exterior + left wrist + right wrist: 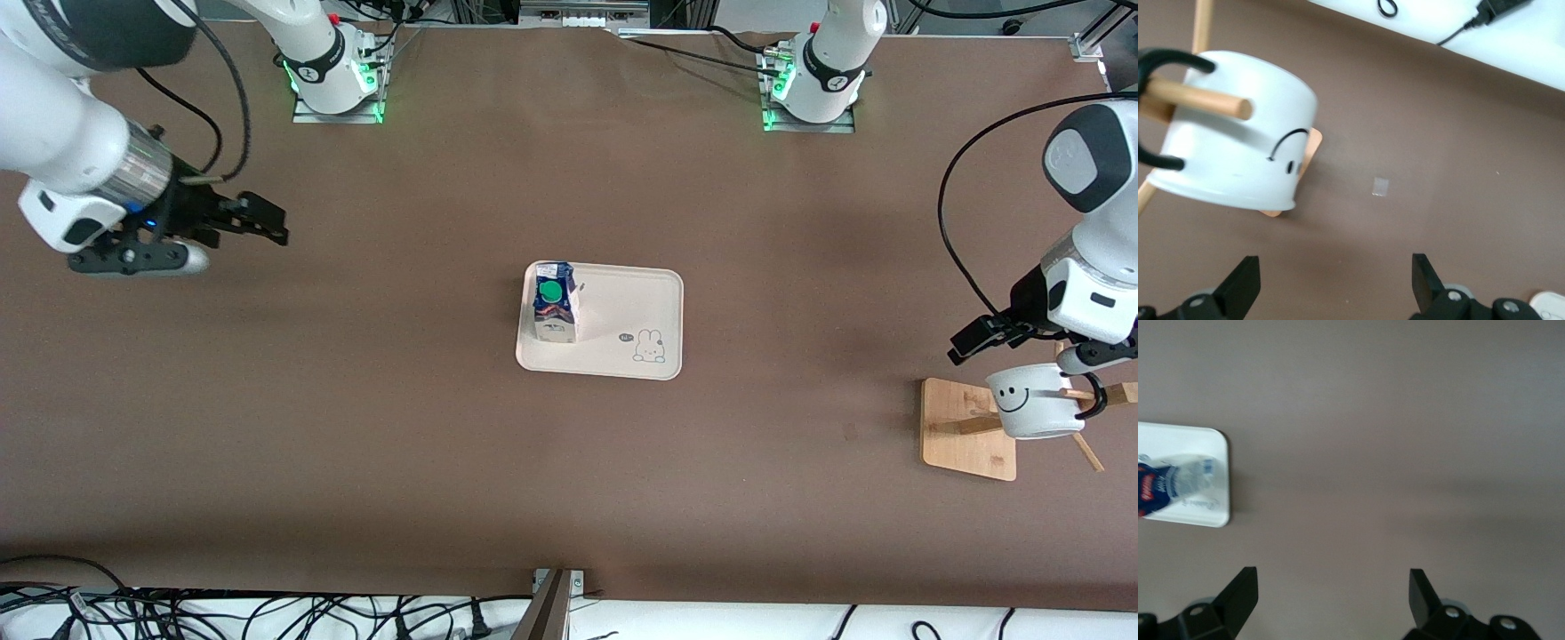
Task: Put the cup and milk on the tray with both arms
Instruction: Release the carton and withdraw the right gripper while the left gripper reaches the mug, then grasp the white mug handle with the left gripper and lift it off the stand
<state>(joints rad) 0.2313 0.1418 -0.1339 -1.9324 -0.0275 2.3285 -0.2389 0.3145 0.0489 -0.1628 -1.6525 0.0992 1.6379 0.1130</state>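
Note:
The milk [555, 302] stands upright on the cream tray [622, 307] in mid-table, at the tray's end toward the right arm. The cup [1036, 402] hangs by its black handle on a wooden peg at the left arm's end of the table. My left gripper [975, 341] is open and empty in the air, close beside the cup's top and not touching it. The left wrist view shows the cup [1231, 153] ahead of the open left gripper [1335, 277]. My right gripper [260, 220] is open and empty over bare table at the right arm's end. Its wrist view shows the right gripper [1331, 587], milk [1171, 483] and tray [1215, 447].
The wooden rack with a square base [965, 436] and pegs [1205, 100] holds the cup. The arm bases [333, 80] [813, 89] stand along the table's edge farthest from the front camera. Cables [267, 613] lie off the nearest edge. A small tape patch [1380, 187] is on the table.

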